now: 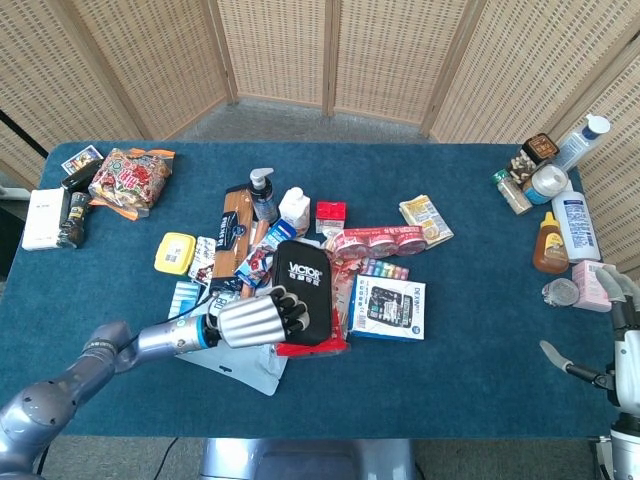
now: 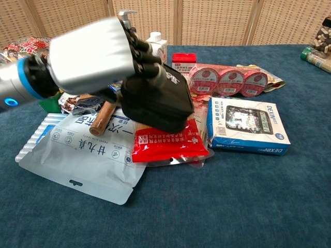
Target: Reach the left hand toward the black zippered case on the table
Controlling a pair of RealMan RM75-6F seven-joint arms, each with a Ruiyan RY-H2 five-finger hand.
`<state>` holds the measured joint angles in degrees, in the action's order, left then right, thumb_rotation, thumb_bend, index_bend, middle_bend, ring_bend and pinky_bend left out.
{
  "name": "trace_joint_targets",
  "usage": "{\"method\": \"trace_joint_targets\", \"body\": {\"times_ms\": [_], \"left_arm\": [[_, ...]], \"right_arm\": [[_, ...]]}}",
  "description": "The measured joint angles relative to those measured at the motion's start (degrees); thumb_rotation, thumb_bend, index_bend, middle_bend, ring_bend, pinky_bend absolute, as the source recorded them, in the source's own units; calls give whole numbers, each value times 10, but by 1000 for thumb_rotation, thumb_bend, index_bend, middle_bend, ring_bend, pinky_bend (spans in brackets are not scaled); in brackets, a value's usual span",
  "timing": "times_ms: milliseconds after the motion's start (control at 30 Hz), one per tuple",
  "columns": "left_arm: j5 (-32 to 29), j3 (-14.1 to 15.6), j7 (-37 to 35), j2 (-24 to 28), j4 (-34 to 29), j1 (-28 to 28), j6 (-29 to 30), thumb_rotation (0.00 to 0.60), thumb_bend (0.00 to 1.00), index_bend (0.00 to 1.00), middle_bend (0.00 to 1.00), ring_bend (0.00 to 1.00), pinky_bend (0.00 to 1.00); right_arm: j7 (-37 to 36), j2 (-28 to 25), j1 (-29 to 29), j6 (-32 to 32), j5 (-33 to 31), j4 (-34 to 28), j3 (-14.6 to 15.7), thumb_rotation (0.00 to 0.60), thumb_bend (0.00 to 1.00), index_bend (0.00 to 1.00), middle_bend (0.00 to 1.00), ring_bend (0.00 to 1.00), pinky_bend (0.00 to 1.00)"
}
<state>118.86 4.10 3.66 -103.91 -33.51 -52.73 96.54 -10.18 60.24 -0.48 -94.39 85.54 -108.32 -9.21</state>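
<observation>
The black zippered case (image 1: 303,288) (image 2: 158,101) sits at the middle of the cluttered blue table (image 1: 470,330), tilted up at the end nearest the left hand (image 1: 258,319) (image 2: 93,54), whose fingers (image 2: 142,51) are curled over that near edge and appear to grip it, though the chest view is blurred by motion and the thumb cannot be made out. Directly beneath the case and just right of the hand lies a red packet (image 2: 168,144) (image 1: 312,346), its front edge poking out; under the hand's wrist spreads a pale grey pouch (image 2: 83,155) (image 1: 240,365) with a brown cylinder (image 2: 102,119) resting on it. Further right of the hand lies a blue-and-white calculator box (image 2: 247,126) (image 1: 388,307), and beyond the case a row of three red-topped cups (image 2: 227,77) (image 1: 378,241). Behind the hand stand a pump bottle (image 1: 262,193) and a small white carton (image 1: 294,210) (image 2: 156,44), crowding the far side of the case. The right hand (image 1: 612,340) hangs at the table's far right edge, well apart from the case, fingers spread and holding nothing, near a pink box (image 1: 590,285) and a cluster of bottles (image 1: 560,215).
</observation>
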Motion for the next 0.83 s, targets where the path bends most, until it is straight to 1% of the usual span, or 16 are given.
{"method": "trace_joint_targets", "body": {"times_ms": [200, 433, 633, 733, 833], "left_arm": [[-12, -12, 15, 60, -73, 1, 36, 600, 0, 888, 697, 618, 823], [-18, -33, 55, 162, -205, 3, 63, 600, 0, 888, 697, 618, 823], [-22, -59, 91, 263, -323, 9, 74, 600, 0, 887, 696, 618, 822], [-22, -71, 109, 310, -369, 14, 75, 600, 0, 885, 693, 618, 822], [-21, -83, 123, 340, -405, 20, 71, 600, 0, 884, 691, 618, 821]], "right_arm": [[5, 0, 0, -1, 9, -2, 3, 600, 0, 0, 0, 0, 0], [23, 4, 1, -2, 16, -7, 6, 600, 0, 0, 0, 0, 0], [35, 8, 2, -4, 20, -11, 8, 600, 0, 0, 0, 0, 0], [38, 9, 2, -3, 22, -12, 9, 600, 0, 0, 0, 0, 0], [37, 9, 3, -2, 25, -15, 11, 600, 0, 0, 0, 0, 0]]}}
